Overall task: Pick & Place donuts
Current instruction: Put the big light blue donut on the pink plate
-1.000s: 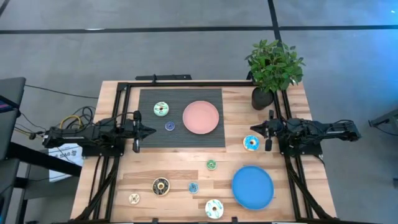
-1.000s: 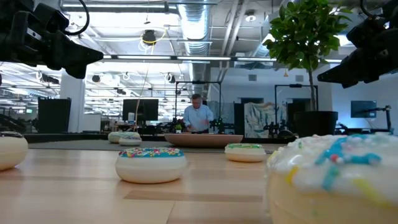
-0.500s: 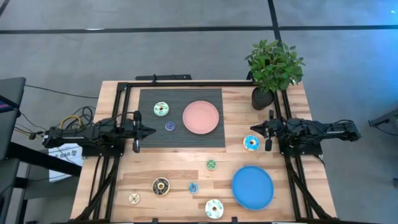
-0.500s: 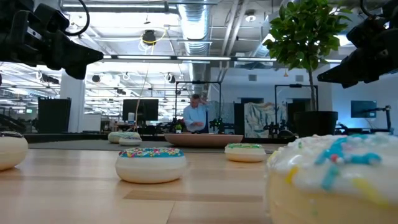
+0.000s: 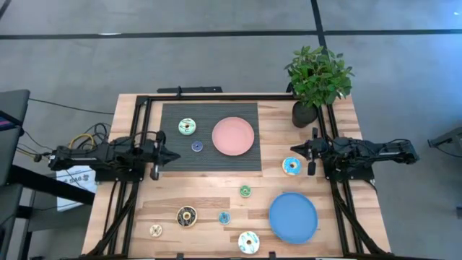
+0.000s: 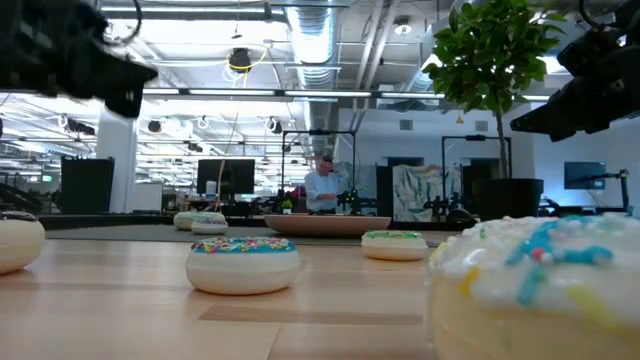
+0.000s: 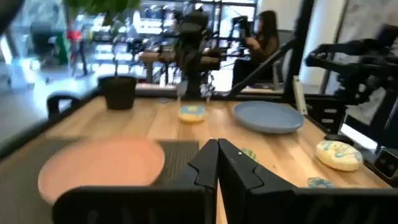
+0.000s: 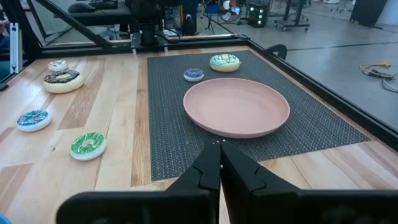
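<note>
Left gripper [image 5: 176, 155] hovering at the 9 o'clock edge of the dark mat [image 5: 209, 136], fingers pressed together, holding nothing. Right gripper [image 5: 293, 149] hovering at the 3 o'clock side of the desk [image 5: 339, 115], fingers together too, empty, with a blue-iced donut [image 5: 291, 167] just beside it toward 9 o'clock.

On the mat: pink plate [image 5: 233, 136] near centre, green-iced donut [image 5: 188, 127] at its 9 o'clock, small purple donut [image 5: 197, 146] at its 8 o'clock, close to the left gripper's tip. Neither donut touching the plate.

On bare wood toward 6 o'clock: blue plate [image 5: 293, 217] at 5 o'clock of the desk, carrying nothing. Small green donut [image 5: 245, 191] between mat and blue plate. Chocolate donut [image 5: 187, 215], small blue donut [image 5: 224, 217], small cream donut [image 5: 156, 230] and white sprinkled donut [image 5: 248, 242] scattered along the 6 to 7 o'clock edge, all apart from one another.

Potted plant [image 5: 317, 79] at the 1 o'clock corner. In the low view, a person [image 6: 322, 188] standing in the room far beyond the desk.
</note>
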You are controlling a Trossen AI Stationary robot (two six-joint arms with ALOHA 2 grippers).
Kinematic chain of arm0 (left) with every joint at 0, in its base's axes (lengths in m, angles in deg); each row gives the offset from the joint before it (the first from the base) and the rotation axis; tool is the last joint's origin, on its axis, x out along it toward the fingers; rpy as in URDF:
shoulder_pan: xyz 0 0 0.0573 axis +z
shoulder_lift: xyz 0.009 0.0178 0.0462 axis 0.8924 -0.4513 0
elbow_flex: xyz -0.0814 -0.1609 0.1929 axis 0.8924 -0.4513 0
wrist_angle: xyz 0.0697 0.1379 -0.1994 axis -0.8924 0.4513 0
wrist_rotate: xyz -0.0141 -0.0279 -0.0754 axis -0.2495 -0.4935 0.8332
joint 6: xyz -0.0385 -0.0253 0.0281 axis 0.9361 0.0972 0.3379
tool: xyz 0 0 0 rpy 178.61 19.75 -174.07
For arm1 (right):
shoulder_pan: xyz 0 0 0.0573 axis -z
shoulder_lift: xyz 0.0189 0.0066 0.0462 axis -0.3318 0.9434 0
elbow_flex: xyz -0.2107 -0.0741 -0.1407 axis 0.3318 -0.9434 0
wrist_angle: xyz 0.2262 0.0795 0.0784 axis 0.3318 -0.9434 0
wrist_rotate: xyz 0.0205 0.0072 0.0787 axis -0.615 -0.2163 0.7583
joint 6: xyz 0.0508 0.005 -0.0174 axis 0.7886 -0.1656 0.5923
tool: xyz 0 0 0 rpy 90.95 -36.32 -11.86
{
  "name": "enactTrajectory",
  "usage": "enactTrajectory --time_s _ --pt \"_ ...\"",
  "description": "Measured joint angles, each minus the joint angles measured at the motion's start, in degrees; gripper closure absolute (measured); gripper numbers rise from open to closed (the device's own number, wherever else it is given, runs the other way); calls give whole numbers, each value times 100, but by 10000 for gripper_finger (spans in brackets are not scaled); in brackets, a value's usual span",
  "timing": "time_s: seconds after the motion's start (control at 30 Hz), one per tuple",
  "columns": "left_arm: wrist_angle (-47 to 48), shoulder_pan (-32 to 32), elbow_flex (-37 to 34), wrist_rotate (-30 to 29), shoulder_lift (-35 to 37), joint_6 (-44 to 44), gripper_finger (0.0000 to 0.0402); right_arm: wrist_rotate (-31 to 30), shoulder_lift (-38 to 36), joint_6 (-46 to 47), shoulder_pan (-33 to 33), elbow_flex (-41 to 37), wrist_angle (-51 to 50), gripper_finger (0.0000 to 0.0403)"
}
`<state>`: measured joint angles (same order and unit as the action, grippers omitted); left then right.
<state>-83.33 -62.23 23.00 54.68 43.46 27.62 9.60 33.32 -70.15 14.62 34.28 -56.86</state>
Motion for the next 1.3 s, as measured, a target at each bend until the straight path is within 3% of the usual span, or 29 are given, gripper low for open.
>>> enactTrajectory --time_s 0.2,0.47,0.7,0.9,1.1,1.3 --pt "836 -114 1071 -851 -1004 -539 381 0 1 1 0 1 0 402" --pt "1294 -171 2662 -1637 -3369 -162 292 0 -1 1 0 1 0 402" --pt "2245 -169 4220 -1728 -5359 1140 195 0 0 1 0 0 0 402" --pt "3158 61 5280 -1901 -6560 2616 126 2 -1 1 0 1 0 402" --pt "4822 667 5835 -1830 -7422 3480 92 0 1 1 0 -1 -1 402" --pt "5850 1623 5862 -1765 -7965 3992 80 0 0 0 0 -1 0 402"
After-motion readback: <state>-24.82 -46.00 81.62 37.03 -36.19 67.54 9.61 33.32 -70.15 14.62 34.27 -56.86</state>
